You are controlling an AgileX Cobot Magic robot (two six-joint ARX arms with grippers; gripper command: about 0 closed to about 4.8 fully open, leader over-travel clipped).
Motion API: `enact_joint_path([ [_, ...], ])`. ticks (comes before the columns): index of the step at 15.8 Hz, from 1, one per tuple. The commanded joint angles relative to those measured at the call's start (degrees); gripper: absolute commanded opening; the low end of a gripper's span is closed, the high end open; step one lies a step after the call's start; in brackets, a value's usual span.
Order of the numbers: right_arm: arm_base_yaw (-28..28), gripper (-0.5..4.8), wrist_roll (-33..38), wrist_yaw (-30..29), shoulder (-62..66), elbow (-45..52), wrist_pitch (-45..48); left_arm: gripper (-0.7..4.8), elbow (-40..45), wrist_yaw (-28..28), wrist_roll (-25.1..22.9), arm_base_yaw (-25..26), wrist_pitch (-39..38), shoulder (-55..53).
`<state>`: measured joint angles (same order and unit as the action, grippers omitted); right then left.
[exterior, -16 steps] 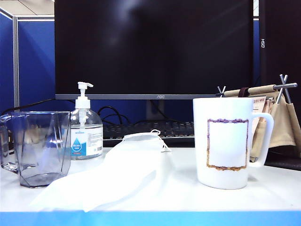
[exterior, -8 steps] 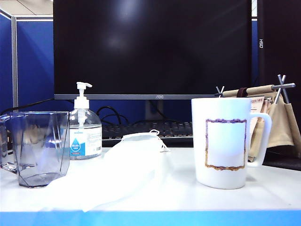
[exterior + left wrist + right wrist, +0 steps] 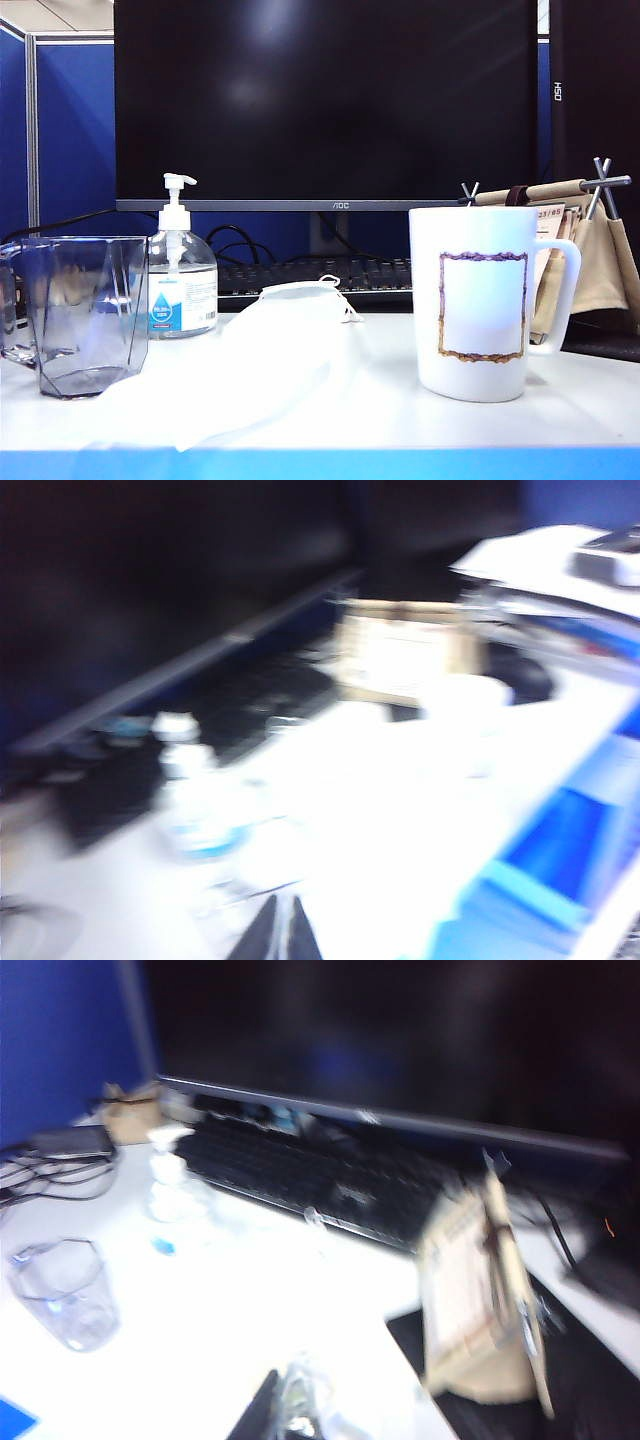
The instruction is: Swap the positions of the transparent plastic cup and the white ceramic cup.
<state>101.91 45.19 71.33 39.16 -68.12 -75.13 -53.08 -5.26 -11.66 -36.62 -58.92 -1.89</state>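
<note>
On the white table [image 3: 580,405], the transparent plastic cup [image 3: 85,312] stands upright at the left of the exterior view, and the white ceramic cup [image 3: 485,303] stands upright well apart from it at the right, its handle turned to the right and its outlined rectangle facing the camera. Between them lies a white face mask [image 3: 250,370], partly domed up, with its near edge close to the plastic cup's base. Just behind and beside the plastic cup stands a clear pump bottle [image 3: 181,272] with a blue label. A dark monitor [image 3: 325,100] and a keyboard [image 3: 310,277] fill the back, and a tan cloth holder [image 3: 590,255] on a metal stand sits behind the mug's handle. Neither arm shows in the exterior view. The left wrist view is heavily blurred; the left pincer [image 3: 278,932] appears at the frame's edge with its fingers pressed together, clenched on nothing, above the table. The right wrist view, also blurred, shows the right pincer [image 3: 285,1410] clenched and empty, high over the table with the plastic cup off to one side.
</note>
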Motion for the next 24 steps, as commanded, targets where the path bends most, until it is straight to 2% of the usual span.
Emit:
enact_joint_path([
  [1, -4.2, -0.06, 12.8, -0.8, -0.8, 3.7, -4.0, 0.17, 7.8, -5.6, 5.4, 0.0, 9.3, -0.2],
  [3, -5.5, -0.06, 19.2, -0.7, -1.3, 8.7, -3.9, 0.17, 13.2, -7.5, 9.7, 0.0, 16.2, -0.1],
  [5, -5.5, -0.06, 25.4, 0.9, -1.3, 15.1, -2.5, 0.17, 17.5, -7.4, 15.7, 0.0, 23.4, -0.1],
  [6, -5.5, -0.06, 27.6, 2.3, -1.2, 20.9, 0.6, 0.17, 20.9, -6.1, 18.3, 0.0, 29.6, -0.1],
  [7, -5.5, -0.06, 27.6, 3.7, -1.2, 26.3, 4.7, 0.17, 23.8, -5.3, 18.1, 0.0, 34.8, -0.1],
  [10, -5.5, -0.05, 27.6, 5.2, -1.2, 37.5, 13.8, 0.17, 31.9, 3.2, 16.7, 0.0, 43.6, -0.1],
  [13, -5.4, -0.05, 27.6, 5.0, -1.3, 47.2, 25.8, 0.17, 41.0, 4.2, 18.4, 0.0, 51.9, -0.1],
  [15, -5.5, -0.05, 27.6, 5.0, -1.3, 50.9, 31.6, 0.18, 44.8, 4.2, 18.7, 0.0, 53.8, -0.1],
  [18, -5.5, -0.05, 27.6, 5.3, -1.2, 55.9, 36.2, 0.21, 48.5, 4.2, 22.9, 0.0, 53.9, -0.1],
  [24, -5.4, -0.05, 27.7, 4.0, -1.2, 57.5, 40.7, 0.21, 48.9, 4.0, 22.8, 0.0, 53.4, 0.0],
])
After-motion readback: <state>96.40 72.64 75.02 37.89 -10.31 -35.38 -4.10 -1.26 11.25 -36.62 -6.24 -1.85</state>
